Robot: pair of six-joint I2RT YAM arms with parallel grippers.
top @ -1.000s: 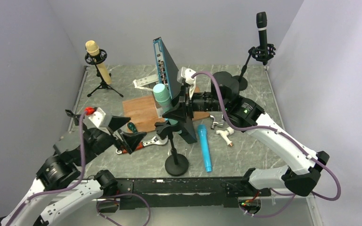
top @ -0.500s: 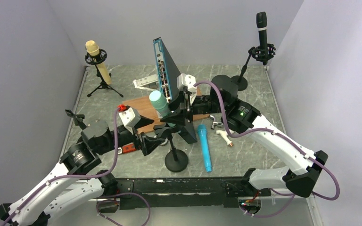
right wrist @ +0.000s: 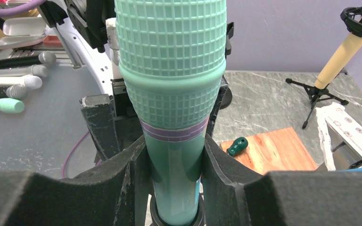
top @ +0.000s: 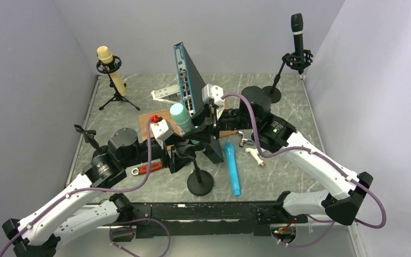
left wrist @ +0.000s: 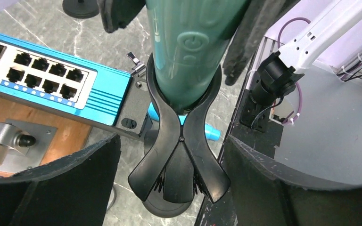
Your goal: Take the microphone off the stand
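While the mic sits head-up and tilted in the spring clip atop the stand, near table centre, both arms are at it. R gripper: jaws clenched on the mic shaft just below the grille, pads pressed to both sides (R wrist view). L gripper: jaws spread wide, straddling the clip's two rear tails w/o touching either (L wrist view). The clip's front prongs wrap the lower shaft. Stand base rests flat on the table. A blue mic lies loose just beside it, apart from both grippers.

Step in hand (judged): R has the mic secured and L is placed for the clip. Release is not yet begun and the mic is fully seated, so approx. the midpoint of the task.

Next move calls for (judged): L to close on the tails, pinching them together so the prongs open. Alt., if the clip is only a friction fit, L clamps it as a brace. R then draws the mic out along its own axis, up and away from the clip, w/o twisting. L needs to be centred on the tails, since an off-centre pinch would likely swivel the clip or tip the stand. R's pull should wait until the prongs slacken, else the stand may lift w/ the mic.
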